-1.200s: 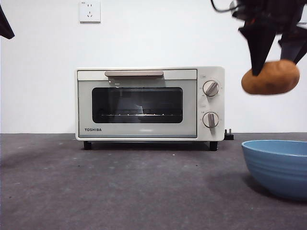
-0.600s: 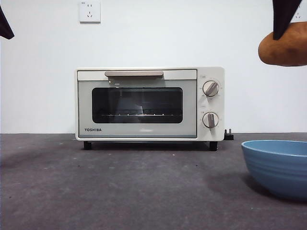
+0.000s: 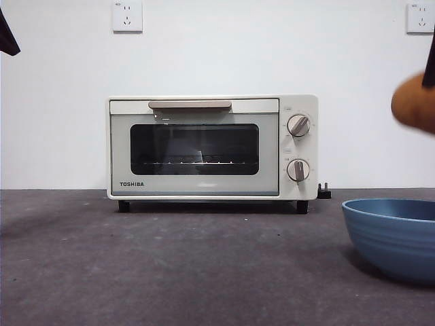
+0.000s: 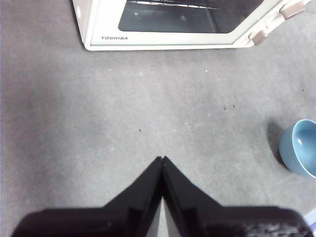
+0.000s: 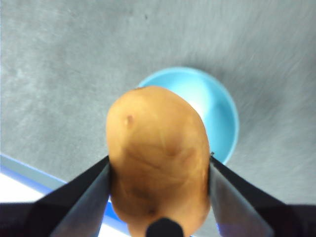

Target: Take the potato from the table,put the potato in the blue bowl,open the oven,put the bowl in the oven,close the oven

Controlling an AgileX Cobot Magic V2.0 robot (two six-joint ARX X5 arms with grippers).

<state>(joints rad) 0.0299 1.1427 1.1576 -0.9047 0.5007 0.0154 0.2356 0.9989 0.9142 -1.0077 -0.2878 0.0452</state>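
Note:
My right gripper point(image 5: 159, 170) is shut on the orange-brown potato point(image 5: 158, 158), held in the air above the blue bowl point(image 5: 217, 111). In the front view the potato point(image 3: 416, 103) shows at the right edge, well above the bowl point(image 3: 394, 234) on the dark table point(image 3: 170, 265). The cream oven point(image 3: 212, 146) stands at the back with its door shut. My left gripper point(image 4: 163, 160) is shut and empty, high over the table in front of the oven point(image 4: 187, 24); the bowl point(image 4: 301, 148) lies off to its side.
Two wall sockets point(image 3: 127, 15) sit on the white wall behind. A black plug point(image 3: 325, 191) lies beside the oven's right foot. Bare table stretches between the oven and the bowl.
The potato in my right gripper has moved right, now half out of the front view, and sits lower than half a second ago. Left arm unchanged.

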